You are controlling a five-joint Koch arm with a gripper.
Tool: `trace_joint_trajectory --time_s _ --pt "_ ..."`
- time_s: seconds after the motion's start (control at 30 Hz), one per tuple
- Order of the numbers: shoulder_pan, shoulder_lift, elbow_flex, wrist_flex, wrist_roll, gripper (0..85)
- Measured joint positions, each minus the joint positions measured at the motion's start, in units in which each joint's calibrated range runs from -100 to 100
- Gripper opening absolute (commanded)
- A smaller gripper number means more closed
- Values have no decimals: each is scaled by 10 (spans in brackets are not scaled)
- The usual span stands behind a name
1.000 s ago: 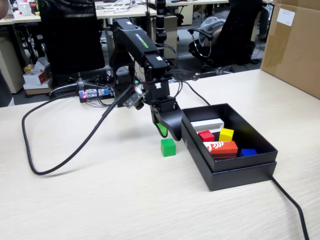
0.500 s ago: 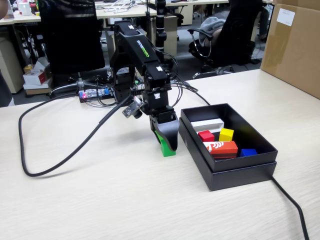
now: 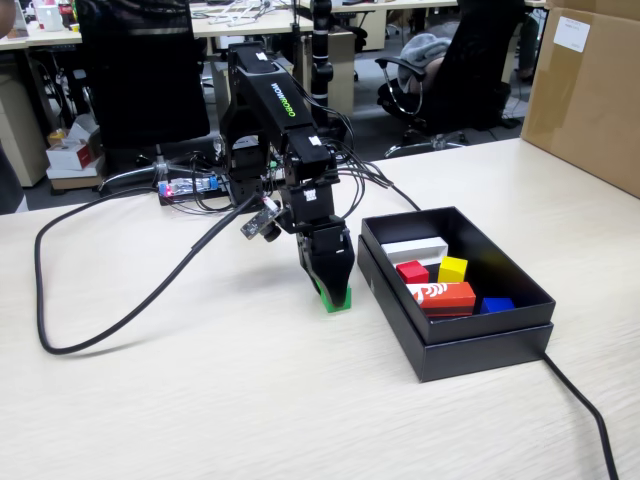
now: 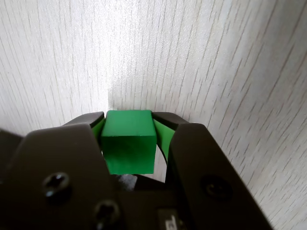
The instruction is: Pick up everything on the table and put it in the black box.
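The green cube (image 3: 340,301) sits on the table (image 3: 200,400) just left of the black box (image 3: 470,345) in the fixed view. My gripper (image 3: 333,297) points straight down over the cube, its jaws shut on it. In the wrist view the green cube (image 4: 128,141) fills the gap of the gripper (image 4: 128,116), and both green pads (image 4: 98,130) press its sides. The red cube (image 3: 411,271) and the yellow cube (image 3: 452,268) lie inside the box.
The box also holds a long red-orange block (image 3: 442,296), a small blue block (image 3: 497,305) and a white block (image 3: 415,248). A black cable (image 3: 120,320) loops over the table's left side. Another cable (image 3: 585,420) runs off at front right. A cardboard carton (image 3: 585,90) stands at back right.
The gripper came down from beside the box onto the green cube, straddled it, then its jaws narrowed onto it. The cube stays at the same spot on the table.
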Motion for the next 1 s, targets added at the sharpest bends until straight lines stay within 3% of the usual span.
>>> trace_joint_trajectory --time_s 0.4,0.67,0.8,1.0 --pt "5 -100 -1 -55 -1 45" --pt "71 -271 89 -115 0 45" --pt "95 -255 120 -115 4 45" --pt "107 -65 283 -118 9 47"
